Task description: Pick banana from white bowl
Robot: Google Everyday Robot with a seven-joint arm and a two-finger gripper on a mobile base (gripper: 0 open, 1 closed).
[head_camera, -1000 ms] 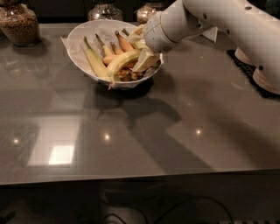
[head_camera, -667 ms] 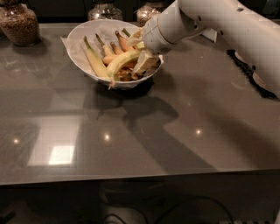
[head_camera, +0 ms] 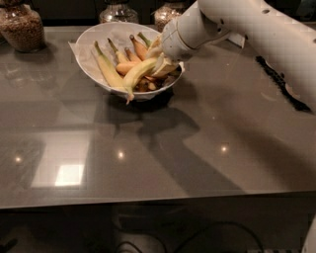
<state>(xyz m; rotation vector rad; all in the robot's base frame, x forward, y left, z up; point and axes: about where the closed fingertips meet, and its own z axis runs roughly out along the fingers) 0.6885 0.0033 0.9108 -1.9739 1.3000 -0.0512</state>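
The white bowl (head_camera: 89, 37) with its paper liner stands at the back of the grey counter and holds several bananas. The banana (head_camera: 138, 73), long, curved and pale yellow-green, lies across the front of the bowl, with its brownish stem end hanging over the near rim. My gripper (head_camera: 161, 62) reaches in from the right, over the bowl's right side, and is closing on the banana's upper end. A straighter yellow-green banana (head_camera: 107, 69) and smaller orange-brown bananas (head_camera: 129, 64) lie behind it. The wrist hides the right part of the bowl.
Three glass jars stand along the back edge: one at the far left (head_camera: 19, 27), one behind the bowl (head_camera: 117, 12) and one beside my arm (head_camera: 168, 12). A black mat lies at the right. The counter (head_camera: 148, 163) stretches forward to its front edge.
The arm has shifted slightly over the bowl's right side. The banana's stem end now hangs a little further over the near rim.
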